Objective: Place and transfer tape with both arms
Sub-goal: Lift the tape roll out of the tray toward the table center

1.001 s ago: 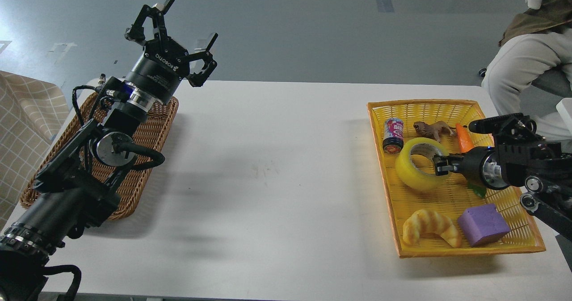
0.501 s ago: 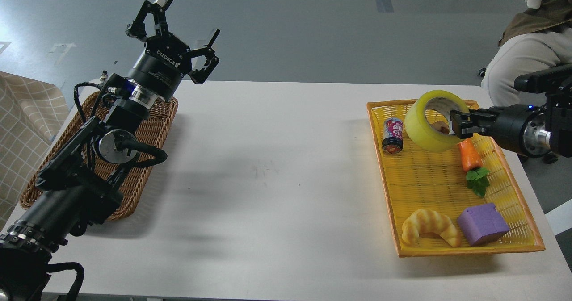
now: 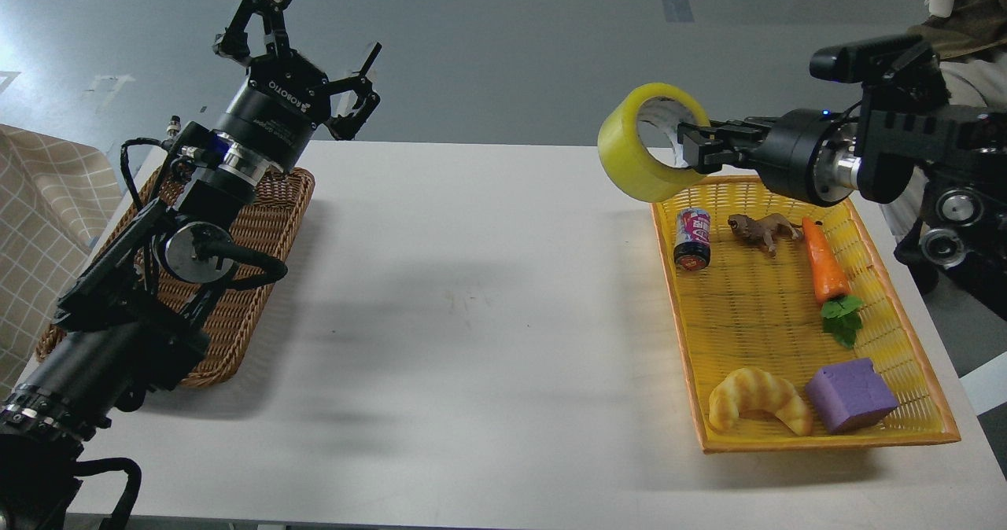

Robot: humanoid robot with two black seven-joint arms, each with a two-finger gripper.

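The tape (image 3: pixel 629 156), a wide yellowish roll with a pale core, hangs in the air above the far left corner of the yellow tray (image 3: pixel 905 436). My right gripper (image 3: pixel 692 149) is shut on the tape's right wall, with fingers through the core. My left gripper (image 3: pixel 303 50) is open and empty, raised above the far end of the brown wicker basket (image 3: pixel 236 310) at the table's left side.
The yellow tray holds a small can (image 3: pixel 692 237), a toy animal (image 3: pixel 759 230), a carrot (image 3: pixel 826 266), a croissant (image 3: pixel 759 400) and a purple block (image 3: pixel 851 396). A seated person (image 3: pixel 964 19) is at the far right. The white table (image 3: pixel 472 318) lies between basket and tray.
My right gripper has lifted the tape out of the tray and carried it up and to the left. My left gripper has shifted slightly and stays open.
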